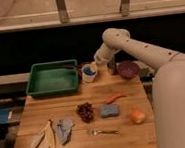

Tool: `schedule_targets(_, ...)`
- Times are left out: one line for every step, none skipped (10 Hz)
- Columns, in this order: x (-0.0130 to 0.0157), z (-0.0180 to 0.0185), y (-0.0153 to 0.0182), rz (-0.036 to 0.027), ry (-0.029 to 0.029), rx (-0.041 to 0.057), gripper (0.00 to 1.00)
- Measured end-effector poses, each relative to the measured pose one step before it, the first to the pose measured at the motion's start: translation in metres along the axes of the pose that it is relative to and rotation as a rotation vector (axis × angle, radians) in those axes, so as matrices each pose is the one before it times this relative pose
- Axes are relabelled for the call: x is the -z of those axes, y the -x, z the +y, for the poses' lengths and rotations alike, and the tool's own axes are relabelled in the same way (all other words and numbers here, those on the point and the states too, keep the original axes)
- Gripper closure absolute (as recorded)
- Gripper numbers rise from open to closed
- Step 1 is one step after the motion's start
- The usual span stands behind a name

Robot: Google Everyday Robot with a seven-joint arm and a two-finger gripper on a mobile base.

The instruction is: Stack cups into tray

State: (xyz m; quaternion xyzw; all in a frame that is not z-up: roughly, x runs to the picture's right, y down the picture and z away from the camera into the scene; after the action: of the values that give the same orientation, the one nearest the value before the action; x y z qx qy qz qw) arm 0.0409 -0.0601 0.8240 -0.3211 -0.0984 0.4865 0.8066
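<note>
A white cup with a light blue cup nested inside it hangs just right of the green tray, near the tray's right wall. My gripper comes down from the right onto the cups' rim and is shut on the white cup. The stacked pair looks raised a little off the wooden table. The tray's inside is bare.
A purple bowl and a dark can stand right of the gripper. On the wooden table lie grapes, a blue sponge, a red chili, an orange, a fork, a grey cloth and a banana peel.
</note>
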Motion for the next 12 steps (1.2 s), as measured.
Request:
schedule_targets(0.01238,0.00224,0.00777,-0.02857,-0.00048,0.01646,1.0)
schedule_targets(0.00906,0.00589,0.01276,-0.02259,-0.00062,0.02894,1.0)
schedule_targets(0.00191,0.00638,0.01128,-0.01053,-0.00011,0.03078,1.0)
schedule_targets(-0.00134,0.00787,0.01143,-0.00533,0.00136,0.02936,1.0)
schedule_targets(-0.00325,0.00795,0.0127,-0.00386,0.00739,0.02465,1.0)
schedule_targets(-0.00522,0.01055,0.01605,-0.00919,0.01786,0.02518,1.0)
schedule_targets(-0.0058,0.01125,0.01638,-0.00927,0.01714,0.02408,1.0)
schedule_targets(-0.00315,0.00782,0.00895,-0.00684,0.01238,0.01202,1.0)
schedule_targets(0.00086,-0.00361,-0.00328,0.00313,-0.00495,-0.00411,1.0)
schedule_targets(0.0006,-0.0009,-0.00053,0.00003,-0.00155,-0.0009,1.0)
schedule_targets(-0.00096,0.00118,0.00051,0.00065,0.00195,0.00137,1.0)
schedule_targets(-0.00139,0.00237,0.00182,-0.00084,0.00368,0.00294,1.0)
